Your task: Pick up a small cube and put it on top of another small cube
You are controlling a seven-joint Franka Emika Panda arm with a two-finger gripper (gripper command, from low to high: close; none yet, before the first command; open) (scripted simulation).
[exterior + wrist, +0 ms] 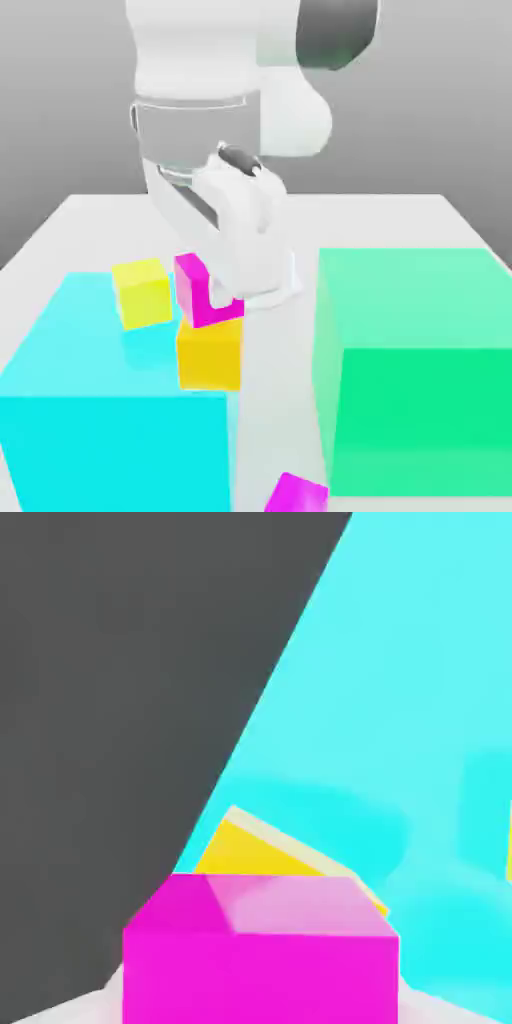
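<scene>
A small magenta cube (203,291) sits slightly tilted on top of the orange-yellow cube (210,355), which stands on the huge cyan block's near right corner. My gripper (218,296) reaches down from the white hand and is shut on the magenta cube; a pale finger (224,298) overlaps its right face. In the hand view the magenta cube (260,952) looms close, with the orange-yellow cube (262,853) peeking out just beyond it. A second magenta cube (297,495) lies at the table's near edge.
A paler lemon-yellow cube (142,292) rests beside the stack on the exterior view's left. The huge cyan block (100,410) fills the near left, and a huge green block (420,370) stands on the right. A narrow strip of table (275,400) runs between them.
</scene>
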